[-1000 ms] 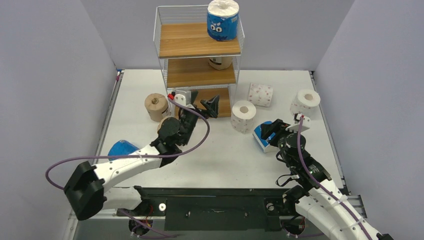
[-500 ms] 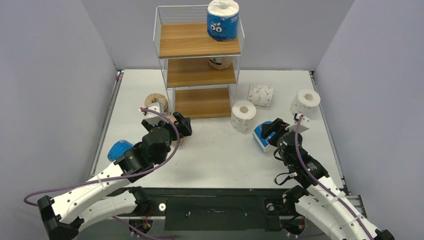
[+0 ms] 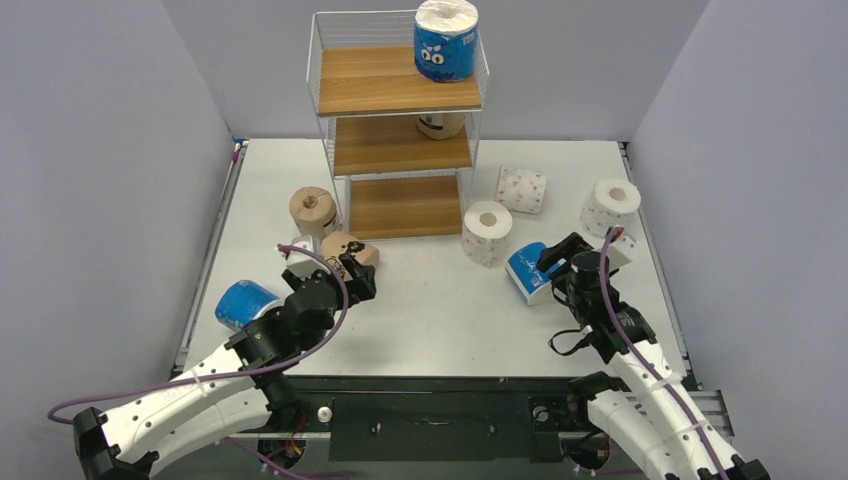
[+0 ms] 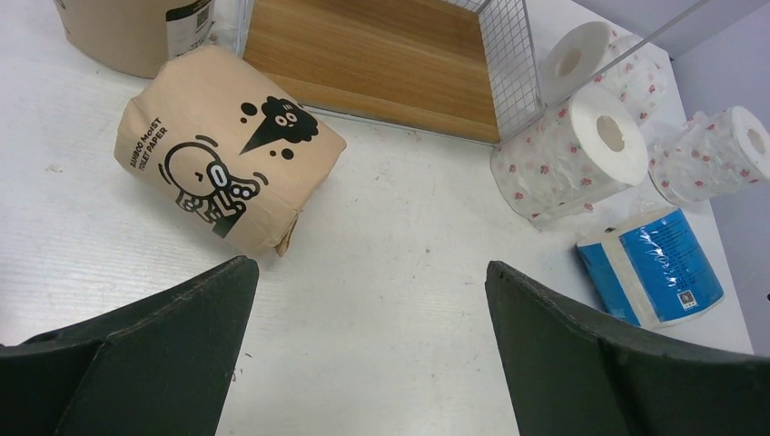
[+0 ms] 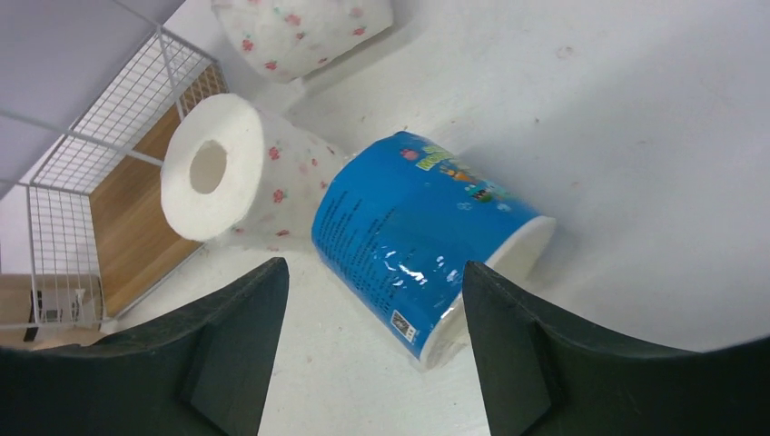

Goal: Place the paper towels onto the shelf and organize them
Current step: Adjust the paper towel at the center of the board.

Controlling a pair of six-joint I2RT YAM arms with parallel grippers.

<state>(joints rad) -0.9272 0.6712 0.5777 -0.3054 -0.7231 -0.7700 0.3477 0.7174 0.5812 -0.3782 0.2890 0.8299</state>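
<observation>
The job is sitting at an early stage. Only two rolls are resting on the shelf [image 3: 400, 130] at the top centre of the overhead view: a top-tier blue roll [image 3: 446, 45] on the highest board and a half-hidden roll [image 3: 441, 125] on the middle one, while the lowest board is showing bare wood. Seven are waiting on the table [image 3: 440, 320]. An upright tan roll [image 3: 312, 211] and a fallen tan roll [image 3: 345, 250] are lying left of the shelf's foot, and a left blue roll [image 3: 243, 304] is sitting near the left edge. A standing white roll [image 3: 487, 232], a tipped white roll [image 3: 522, 189] and a far white roll [image 3: 610, 205] are sitting to the right, with a lying blue roll [image 3: 528, 273] right of centre.

The left gripper [image 3: 335, 266] is hanging spread wide and carrying nothing, just below the fallen tan roll. The right gripper [image 3: 588, 250] is standing parted and empty, its jaws framing the lying blue roll without closing on it.

A second ago the left arm was reaching to the front of the lowest board; now it is folding back toward the lower left, uncovering the fallen tan roll. The right gripper is swinging slightly rightward, while the lying blue roll and the shelf's load are staying as they were
</observation>
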